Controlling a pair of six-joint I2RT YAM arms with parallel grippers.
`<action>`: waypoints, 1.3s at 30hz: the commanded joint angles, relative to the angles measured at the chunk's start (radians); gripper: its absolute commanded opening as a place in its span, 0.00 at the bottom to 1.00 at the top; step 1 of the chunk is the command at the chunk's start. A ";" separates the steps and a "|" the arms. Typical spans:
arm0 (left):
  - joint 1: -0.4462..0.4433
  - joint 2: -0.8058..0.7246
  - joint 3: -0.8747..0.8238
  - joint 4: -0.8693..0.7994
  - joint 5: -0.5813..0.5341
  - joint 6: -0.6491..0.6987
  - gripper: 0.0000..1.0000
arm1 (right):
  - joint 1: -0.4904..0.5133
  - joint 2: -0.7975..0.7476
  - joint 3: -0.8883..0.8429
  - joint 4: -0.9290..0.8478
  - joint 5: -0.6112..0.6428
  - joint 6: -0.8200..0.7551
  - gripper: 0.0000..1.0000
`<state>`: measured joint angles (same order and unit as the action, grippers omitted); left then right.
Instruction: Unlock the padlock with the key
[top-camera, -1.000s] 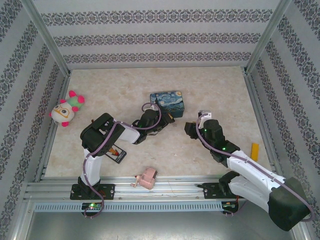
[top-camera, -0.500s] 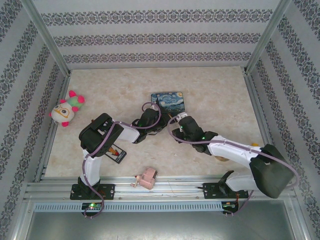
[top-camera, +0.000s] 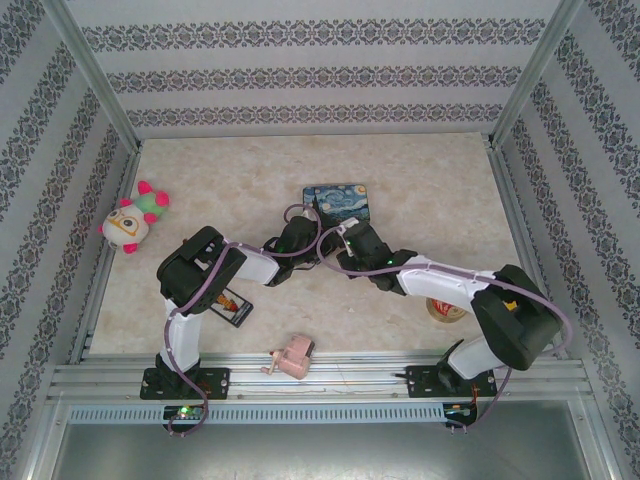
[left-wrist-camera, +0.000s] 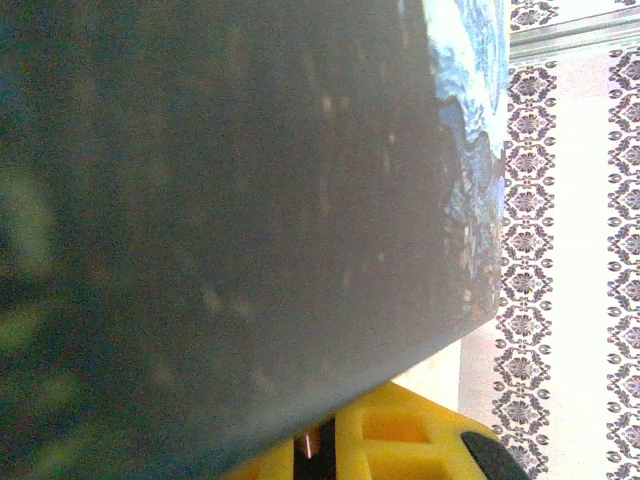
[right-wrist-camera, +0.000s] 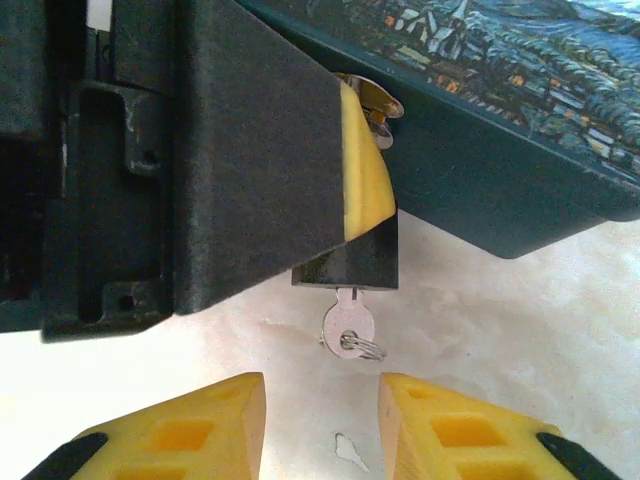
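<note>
The small black padlock (right-wrist-camera: 350, 262) hangs just off the near side of the blue painted tin (right-wrist-camera: 480, 150), with its metal shackle (right-wrist-camera: 375, 105) up against the tin. My left gripper (top-camera: 322, 243) is shut on the padlock, and one black finger with a yellow pad (right-wrist-camera: 250, 150) covers the padlock's upper part. The silver key (right-wrist-camera: 347, 328), with a small ring, sticks out of the padlock's bottom. My right gripper (right-wrist-camera: 322, 415) is open, its yellow fingertips just short of the key head and apart from it. In the left wrist view the tin's dark side (left-wrist-camera: 230, 220) hides most of what is ahead of the left gripper (left-wrist-camera: 325, 440).
A plush toy (top-camera: 130, 222) lies at the left wall. A pink gadget (top-camera: 290, 358) sits at the near edge and a small card (top-camera: 232, 306) by the left arm. A round thing with a red label lies under the right forearm. Open floor stretches behind the tin (top-camera: 337, 203).
The right arm has swung left and stretched out, bringing its gripper up to the left gripper beside the tin. The left arm has held still.
</note>
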<state>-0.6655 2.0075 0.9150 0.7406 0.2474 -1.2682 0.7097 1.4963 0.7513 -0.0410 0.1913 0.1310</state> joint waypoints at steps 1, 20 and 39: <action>0.010 -0.019 0.014 -0.052 0.040 -0.039 0.04 | 0.010 0.030 0.038 -0.017 0.028 -0.043 0.34; 0.011 -0.027 0.011 -0.049 0.050 -0.050 0.04 | 0.012 0.126 0.065 0.032 0.112 -0.067 0.34; 0.007 -0.042 -0.032 -0.009 0.047 -0.057 0.18 | -0.150 0.120 0.028 0.171 -0.335 0.149 0.00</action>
<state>-0.6514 2.0018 0.9108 0.7406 0.2440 -1.2766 0.5858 1.6127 0.7856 0.0307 -0.0303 0.1967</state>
